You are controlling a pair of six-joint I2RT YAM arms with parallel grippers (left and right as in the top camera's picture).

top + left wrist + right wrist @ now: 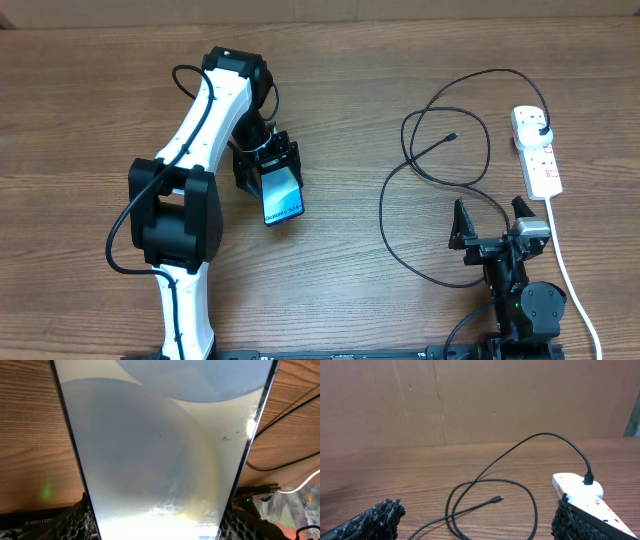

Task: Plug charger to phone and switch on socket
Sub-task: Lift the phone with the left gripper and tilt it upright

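My left gripper (268, 172) is shut on the phone (283, 200), holding it tilted with its cyan "Galaxy" screen up, left of the table's middle. In the left wrist view the phone's pale screen (150, 450) fills the frame between my fingers. The charger (440, 150) is a black cable looped on the table at the right; its connector tip (454, 135) lies free, also seen in the right wrist view (497, 499). Its plug head (541, 131) sits in the white socket (538, 155), also in the right wrist view (580, 491). My right gripper (491, 222) is open and empty above the table at the right, beside the loops.
The socket's thick white cord (572, 280) runs down the right side toward the front edge. A brown cardboard wall (470, 400) stands behind the table. The wooden table (350, 280) lies between phone and cable.
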